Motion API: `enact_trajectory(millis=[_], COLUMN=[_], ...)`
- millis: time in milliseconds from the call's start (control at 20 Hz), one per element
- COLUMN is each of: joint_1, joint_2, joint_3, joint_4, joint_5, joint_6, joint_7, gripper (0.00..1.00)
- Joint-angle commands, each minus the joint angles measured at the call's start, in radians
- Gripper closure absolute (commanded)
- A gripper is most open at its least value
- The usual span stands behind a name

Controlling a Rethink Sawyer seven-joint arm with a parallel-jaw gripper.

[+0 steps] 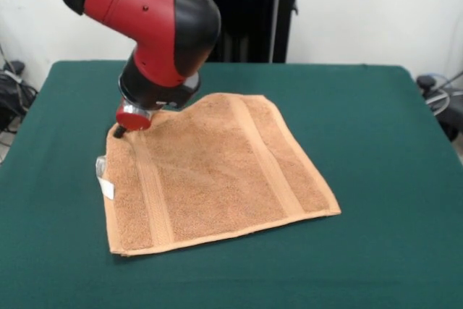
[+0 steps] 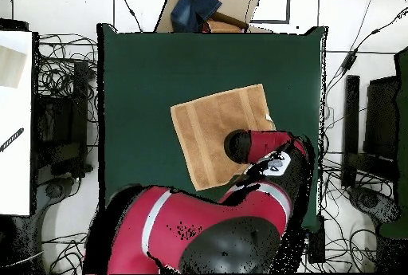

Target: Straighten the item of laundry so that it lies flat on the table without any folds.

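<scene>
The item of laundry [image 1: 217, 171] is an orange-tan towel with two woven bands, spread almost flat on the green table [image 1: 376, 142], left of the middle. A white loop tag [image 1: 105, 187] sticks out from its left edge. My gripper [image 1: 119, 132] comes down at the towel's far left corner, touching or just above the cloth; the red and black wrist hides that corner. In the overhead view the towel [image 2: 209, 132] lies right of the middle of the table [image 2: 143, 88], and the arm covers the edge of it nearest the robot's base together with the gripper.
Beyond the table's top edge in the overhead view, a cardboard box holds blue cloth [image 2: 205, 7]. Cables and black equipment [image 2: 360, 128] crowd both sides of the table. A white surface [image 2: 16, 120] lies at the left.
</scene>
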Motion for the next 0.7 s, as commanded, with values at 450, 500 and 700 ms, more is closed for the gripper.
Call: enact_trajectory(millis=[450, 500, 700], joint_1=[-0.076, -0.080, -0.068], joint_2=[-0.128, -0.137, -0.156], joint_3=[0.231, 0.235, 0.234], joint_4=[0.005, 0.009, 0.032], joint_5=[-0.015, -0.017, -0.031], joint_6=[0.095, 0.094, 0.068], joint_7=[-0.232, -0.235, -0.208], gripper=[0.00, 0.00, 0.00])
